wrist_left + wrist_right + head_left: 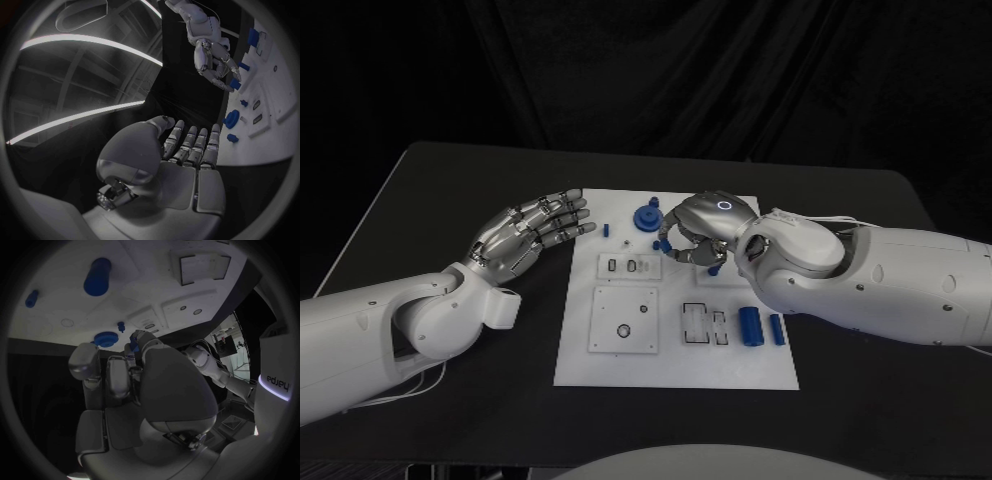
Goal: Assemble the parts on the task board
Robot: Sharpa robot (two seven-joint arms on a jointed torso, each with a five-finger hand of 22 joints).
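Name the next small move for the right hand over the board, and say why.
Probably lower the right robot hand toward the task board and seat its small blue part: the fingertips already pinch that part well above the white plate, while the left robot hand waits open beside the board's edge.

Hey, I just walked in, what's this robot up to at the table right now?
It is putting small blue parts together on a white task board. The right hand is over the middle of the board, pinching a small blue part in its fingertips. The left hand hovers open at the board's left edge, holding nothing. Other blue parts, including a round gear and a cylinder, sit on the board.
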